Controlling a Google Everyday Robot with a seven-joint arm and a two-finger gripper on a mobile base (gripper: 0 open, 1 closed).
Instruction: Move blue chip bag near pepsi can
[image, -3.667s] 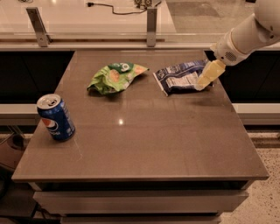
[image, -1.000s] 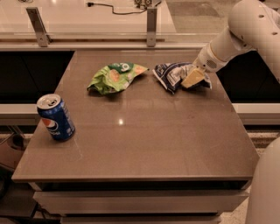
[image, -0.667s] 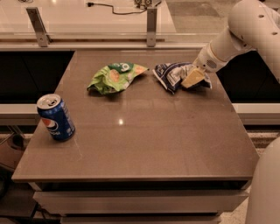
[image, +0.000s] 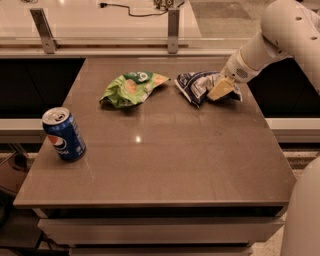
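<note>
Because the pepsi can (image: 63, 134) stands upright close to the front left edge of the bench (image: 165, 165), well apart from everything else, the bag has a long way to travel, and here I see the main danger. If the bag arrives too low or too fast, it can knock the can over or push it off the edge. Further back, the light green chip bag (image: 131, 88) lies near the middle of the far half, just beside the blue chip bag (image: 197, 85) and roughly on the line toward the can; a dragged bag can sweep it along. The blue chip bag itself lies crumpled at the far right of the bench. Its foil looks slippery, so a weak hold on one corner can slip during the lift. The hand (image: 220, 90) is on the right part of this bag, touching it; I cannot tell if it is clenched on the foil or only pressing. Behind it, the white arm (image: 265, 45) comes down from the upper right, with the wrist tilted toward the bench.
</note>
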